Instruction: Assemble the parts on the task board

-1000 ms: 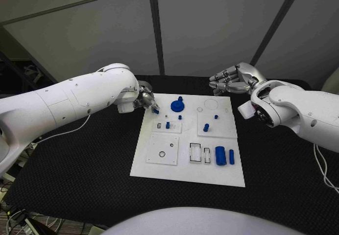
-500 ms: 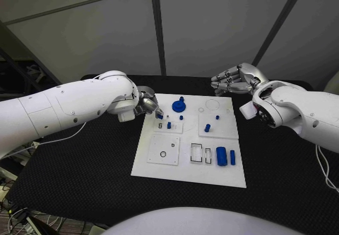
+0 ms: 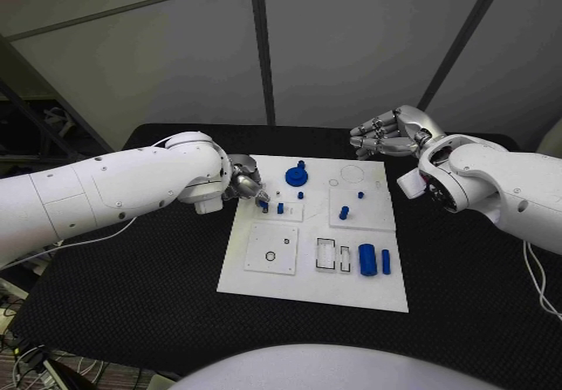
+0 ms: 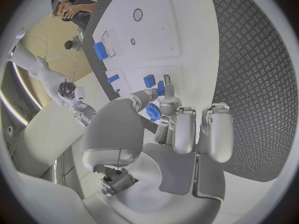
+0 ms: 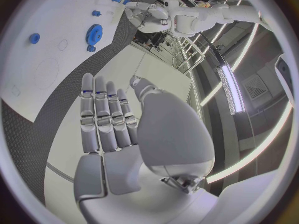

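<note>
A black table (image 3: pixel 140 317) carries the white task board (image 3: pixel 310 280) at its centre, flanked by the robot's two white arms, with the left hand (image 3: pixel 243 181) lowered over the board's far left corner and the right hand (image 3: pixel 387 135) raised beyond the far right corner, off the board, fingers loosely curled and grasping nothing. The left hand's fingertips (image 4: pixel 163 90) pinch a small blue part (image 3: pixel 264 207) at the board's surface beside a matching blue peg (image 3: pixel 280 208); a blue gear (image 3: pixel 296 175), a blue cylinder (image 3: pixel 366 259) and a slim blue bar (image 3: pixel 384 261) lie elsewhere on the board.
</note>
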You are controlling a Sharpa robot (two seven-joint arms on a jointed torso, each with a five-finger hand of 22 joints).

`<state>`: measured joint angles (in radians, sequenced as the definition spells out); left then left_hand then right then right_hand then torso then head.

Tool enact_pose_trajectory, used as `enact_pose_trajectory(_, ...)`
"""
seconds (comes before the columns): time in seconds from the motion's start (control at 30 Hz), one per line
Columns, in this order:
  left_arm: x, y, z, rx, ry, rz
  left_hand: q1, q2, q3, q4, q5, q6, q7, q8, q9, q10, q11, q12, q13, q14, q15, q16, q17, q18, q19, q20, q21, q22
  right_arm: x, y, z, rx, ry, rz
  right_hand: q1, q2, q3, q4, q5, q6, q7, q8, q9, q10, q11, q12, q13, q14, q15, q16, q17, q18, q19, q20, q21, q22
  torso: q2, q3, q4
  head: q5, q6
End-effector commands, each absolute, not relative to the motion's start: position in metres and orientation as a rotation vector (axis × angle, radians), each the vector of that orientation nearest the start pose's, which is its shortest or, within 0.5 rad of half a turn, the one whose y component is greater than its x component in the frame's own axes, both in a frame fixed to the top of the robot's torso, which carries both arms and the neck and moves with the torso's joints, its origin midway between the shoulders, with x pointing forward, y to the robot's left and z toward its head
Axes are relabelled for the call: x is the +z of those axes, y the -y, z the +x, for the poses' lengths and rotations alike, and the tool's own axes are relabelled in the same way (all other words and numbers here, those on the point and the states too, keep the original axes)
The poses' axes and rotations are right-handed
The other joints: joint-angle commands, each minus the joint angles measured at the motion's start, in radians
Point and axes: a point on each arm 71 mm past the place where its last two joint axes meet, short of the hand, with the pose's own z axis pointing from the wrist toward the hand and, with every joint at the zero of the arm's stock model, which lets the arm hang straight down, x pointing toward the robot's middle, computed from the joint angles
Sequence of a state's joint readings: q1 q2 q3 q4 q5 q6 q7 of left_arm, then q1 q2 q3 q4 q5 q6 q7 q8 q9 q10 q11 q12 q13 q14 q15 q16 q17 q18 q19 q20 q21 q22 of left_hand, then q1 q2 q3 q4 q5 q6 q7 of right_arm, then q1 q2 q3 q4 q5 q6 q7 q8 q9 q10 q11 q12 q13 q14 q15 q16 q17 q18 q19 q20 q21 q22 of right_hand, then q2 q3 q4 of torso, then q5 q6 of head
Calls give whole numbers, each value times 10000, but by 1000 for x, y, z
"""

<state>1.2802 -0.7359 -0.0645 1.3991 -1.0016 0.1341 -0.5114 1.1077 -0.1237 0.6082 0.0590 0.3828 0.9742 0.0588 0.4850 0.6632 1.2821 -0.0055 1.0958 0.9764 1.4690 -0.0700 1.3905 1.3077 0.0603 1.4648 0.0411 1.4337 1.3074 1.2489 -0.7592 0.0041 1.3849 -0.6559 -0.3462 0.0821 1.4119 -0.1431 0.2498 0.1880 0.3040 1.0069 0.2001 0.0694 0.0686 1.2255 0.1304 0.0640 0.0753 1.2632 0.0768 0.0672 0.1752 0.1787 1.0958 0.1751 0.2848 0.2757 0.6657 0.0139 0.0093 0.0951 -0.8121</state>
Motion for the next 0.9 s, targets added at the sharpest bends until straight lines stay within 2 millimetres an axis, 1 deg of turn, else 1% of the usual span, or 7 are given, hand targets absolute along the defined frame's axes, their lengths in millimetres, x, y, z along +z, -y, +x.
enact_pose_trajectory(0.03, -204, -198, 508, -3861, -22645, -1829, -4, -78, 1343, -1386, 50, 62, -25, 38, 17, 246, -146, 43, 24, 597, -72, 65, 1259, -254, 408, -74, 74, 1562, -153, 202, 527, 11127, -16132, 5607, -52, 67, -61, -2, 39, -67, -5, -8, -6, -77, -16, 27, -13, -63, 0, -30, -12, 35, 91, 16, -49, -23, 12, -5, -1, -1, -10)
enact_pose_trajectory(0.33, -208, -194, 507, -3615, -22620, -1508, -24, -94, 1339, -1390, 85, 87, -38, 58, 28, 288, -156, 84, 73, 597, -80, 64, 1259, -256, 412, -81, 80, 1568, -153, 202, 527, 11134, -16138, 5602, -52, 70, -62, -2, 41, -68, -5, -7, -6, -78, -16, 28, -13, -63, 0, -30, -13, 36, 94, 16, -53, -27, 15, -1, -8, -6, -42)
enact_pose_trajectory(0.43, -209, -194, 507, -3576, -22654, -1431, -27, -98, 1338, -1392, 92, 93, -41, 63, 31, 300, -159, 99, 91, 597, -82, 65, 1260, -258, 417, -83, 88, 1575, -153, 202, 527, 11135, -16139, 5601, -52, 70, -62, -2, 41, -68, -5, -7, -6, -78, -16, 28, -13, -63, 0, -30, -13, 36, 94, 16, -53, -27, 6, 3, 2, -12, -56)
enact_pose_trajectory(0.57, -210, -192, 507, -3514, -22716, -1275, -27, -98, 1338, -1392, 92, 93, -41, 63, 31, 300, -159, 99, 91, 597, -82, 65, 1260, -258, 417, -83, 88, 1575, -153, 202, 527, 11141, -16142, 5597, -52, 70, -62, -2, 41, -68, -5, -7, -6, -78, -16, 28, -13, -63, 0, -30, -13, 36, 94, 16, -53, -27, 7, 3, 1, -7, -72)
enact_pose_trajectory(0.9, -213, -190, 505, -3230, -22813, -802, -31, -103, 1338, -1396, 100, 98, -45, 69, 35, 306, -162, 103, 96, 597, -85, 64, 1259, -263, 427, -85, 106, 1591, -153, 202, 527, 11145, -16147, 5595, -37, 71, -61, -13, 47, -70, -8, -5, -5, -79, -19, 29, -15, -62, -3, -29, -18, 38, 104, 15, -65, -38, 8, 6, -6, -21, -80)
